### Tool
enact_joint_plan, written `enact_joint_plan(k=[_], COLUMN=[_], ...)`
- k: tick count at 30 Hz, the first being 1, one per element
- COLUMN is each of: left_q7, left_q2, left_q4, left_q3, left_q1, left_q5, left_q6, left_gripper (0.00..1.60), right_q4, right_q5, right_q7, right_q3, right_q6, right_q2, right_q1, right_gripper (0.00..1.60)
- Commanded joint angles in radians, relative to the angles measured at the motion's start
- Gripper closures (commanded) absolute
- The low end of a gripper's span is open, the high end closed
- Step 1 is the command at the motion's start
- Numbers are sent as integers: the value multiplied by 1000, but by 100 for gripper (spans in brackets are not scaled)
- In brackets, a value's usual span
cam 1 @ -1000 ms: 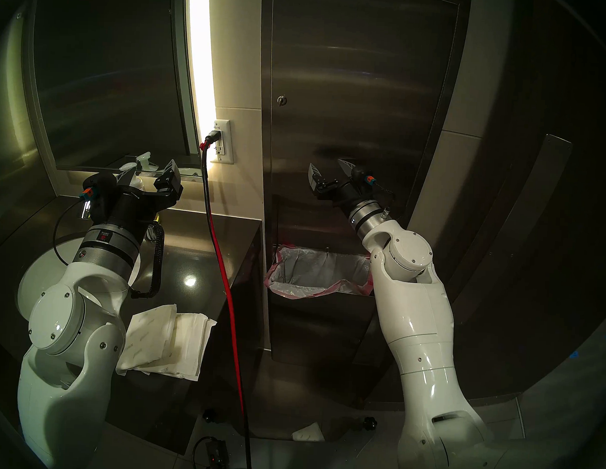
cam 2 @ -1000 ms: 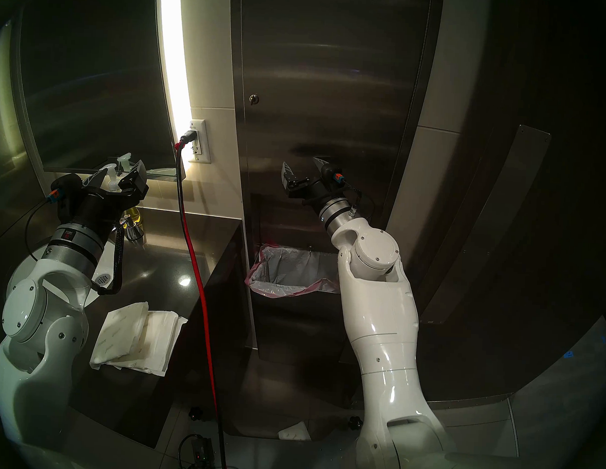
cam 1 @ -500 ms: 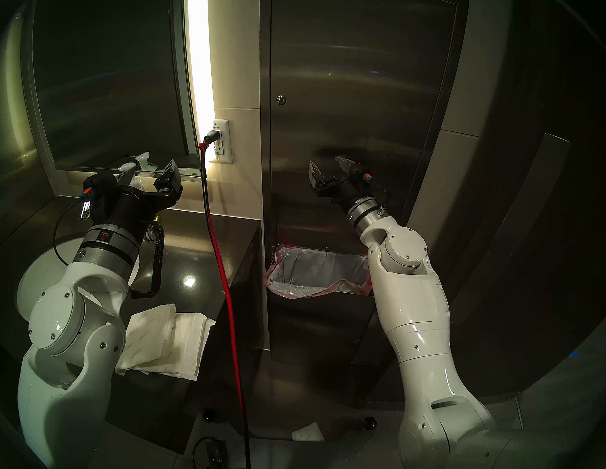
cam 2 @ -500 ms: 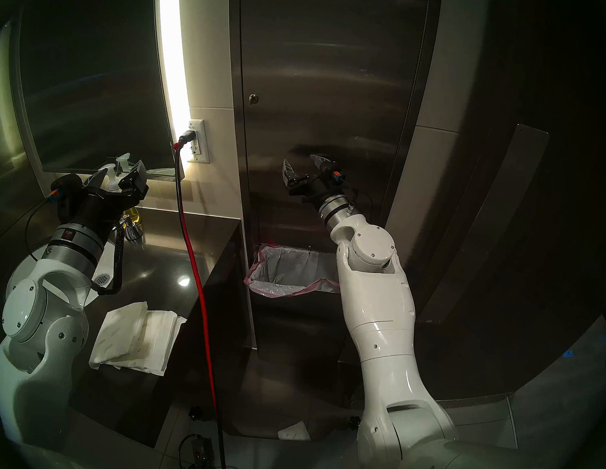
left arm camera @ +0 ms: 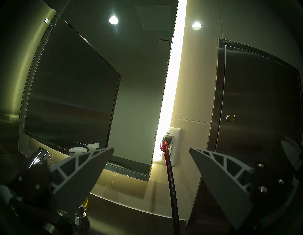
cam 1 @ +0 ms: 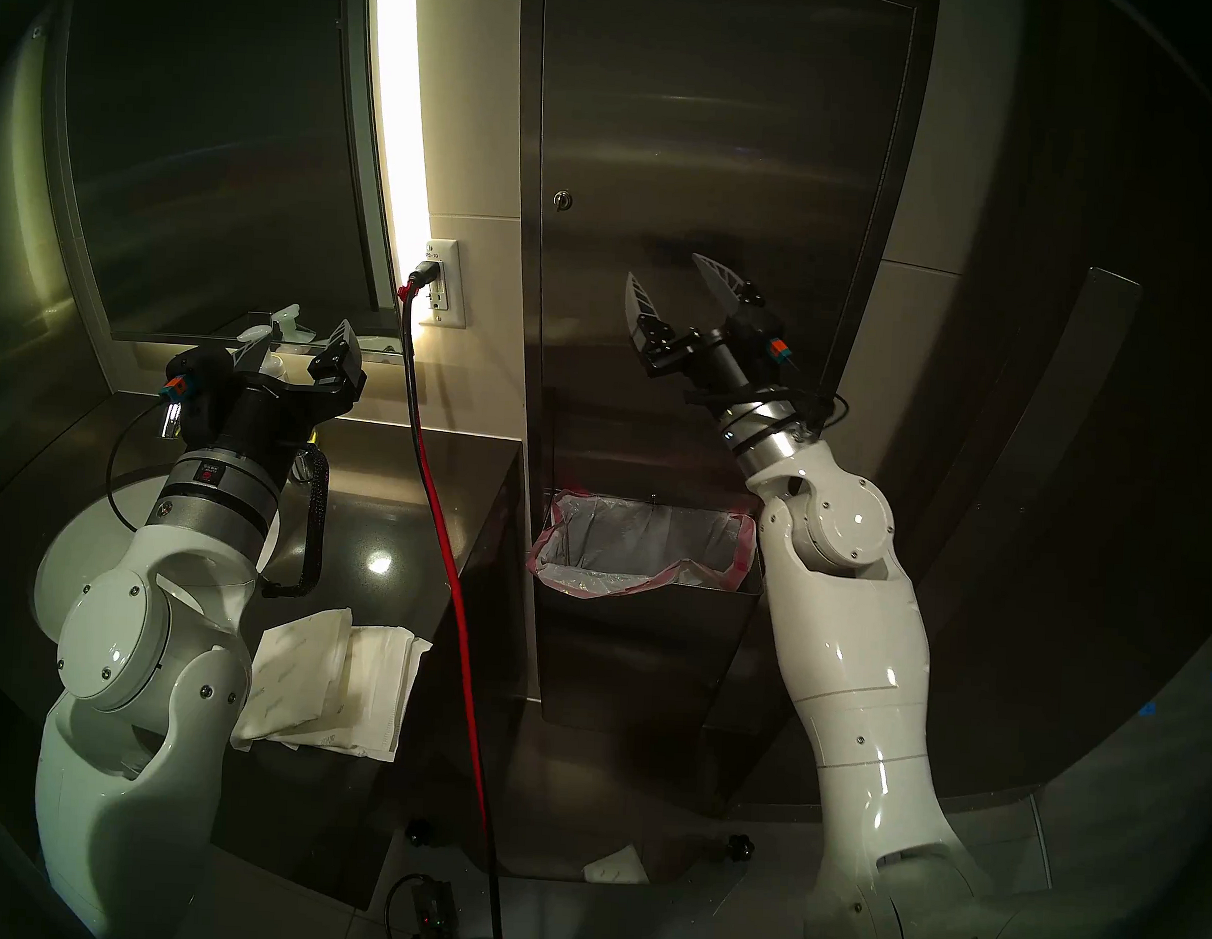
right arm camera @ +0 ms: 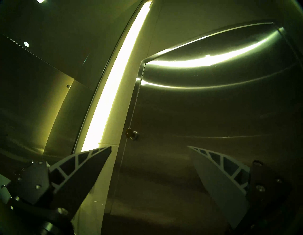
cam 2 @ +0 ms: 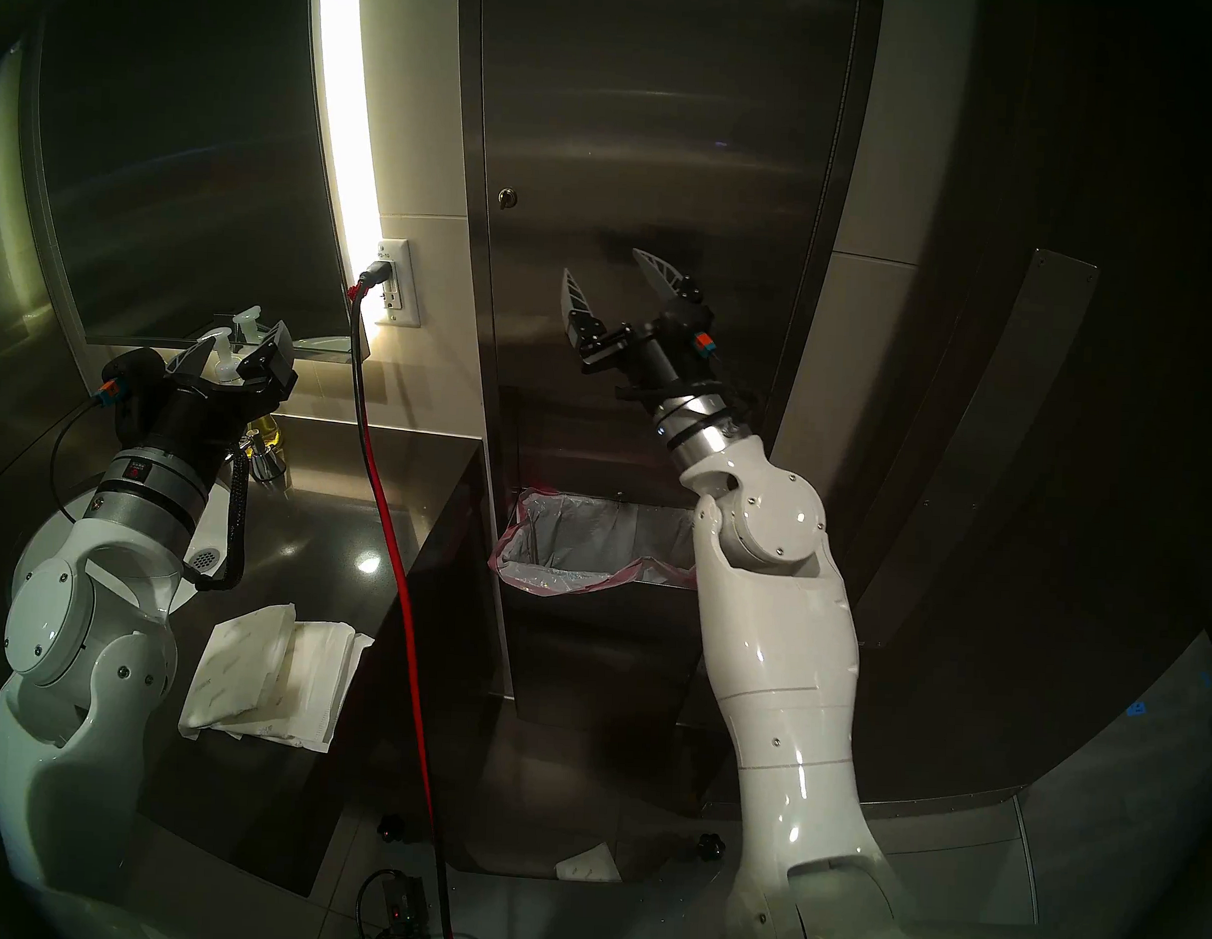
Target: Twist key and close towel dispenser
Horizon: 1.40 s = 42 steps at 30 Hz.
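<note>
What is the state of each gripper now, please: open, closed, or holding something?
Left gripper: open, holding nothing.
Right gripper: open, holding nothing, in front of the towel dispenser door, below the key.

We could not read the stamping on the small brass-gold key (left arm camera: 232, 116), too small at three o'clock. The tall brushed stainless-steel towel dispenser (cam 1: 726, 186) ran off the frame at twelve o'clock, and its closed door hid its inside.
</note>
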Motion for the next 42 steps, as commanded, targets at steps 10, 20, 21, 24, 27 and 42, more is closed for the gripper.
enact_joint_plan(k=[10,20,21,24,27,42], left_q7=[-1,-1,-1,-1,-2,-2], left_q2=[0,-1,-1,-1,-1,-2], left_q4=[-6,-6,-6,-6,-6,-7], left_q3=[-1,-1,-1,-1,-1,-2], left_q1=[-3,-3,-3,-3,-3,-3], left_q5=[0,1,1,1,1,1], left_q6=[-1,-2,-2,-2,-1,-1], left_gripper=[0,0,0,0,0,0], right_q4=[-209,-289,-279,-314,-348,-425], right_q5=[-10,-38,-42,-55,-76,-216], right_q7=[-9,-37,-29,-40,-60,-260], right_q3=[139,172,159,138,117,109], right_q6=[-96,-147,-148,-163,-180,-318], right_q2=[24,-25,-18,-32,-46,-74], right_q1=[-233,-367,-348,-409,-463,-625], right_gripper=[0,0,0,0,0,0])
